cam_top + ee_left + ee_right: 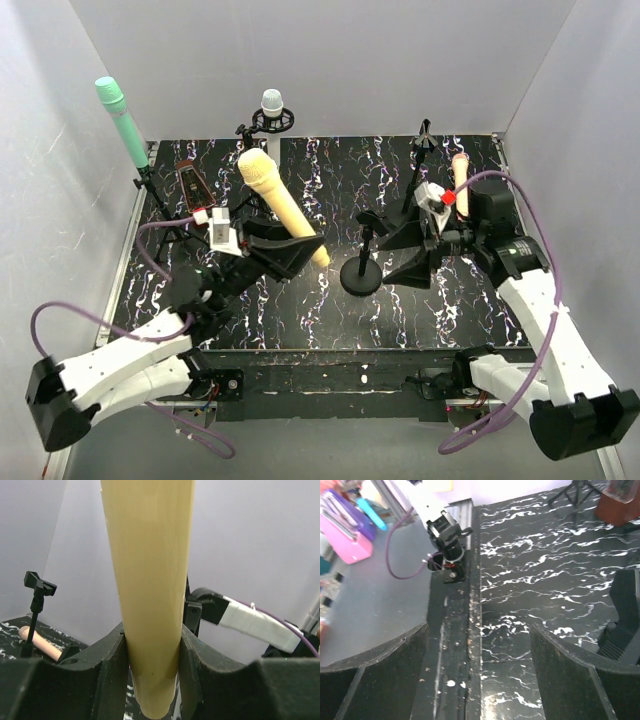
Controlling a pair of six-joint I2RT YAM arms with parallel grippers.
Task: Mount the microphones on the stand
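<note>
My left gripper is shut on the yellow microphone near its lower end and holds it tilted above the table, head up and to the back left; in the left wrist view the microphone stands between the jaws. The mint green microphone sits on a tripod stand at the far left. The white microphone sits in a ring mount at the back. The peach-pink microphone lies on the table at the back right and also shows in the left wrist view. My right gripper is open and empty beside the black round-base stand.
An empty tripod stand with a clip stands at the back right, also in the left wrist view. A brown object sits at the back left. The right wrist view shows the marbled table and its front edge rail.
</note>
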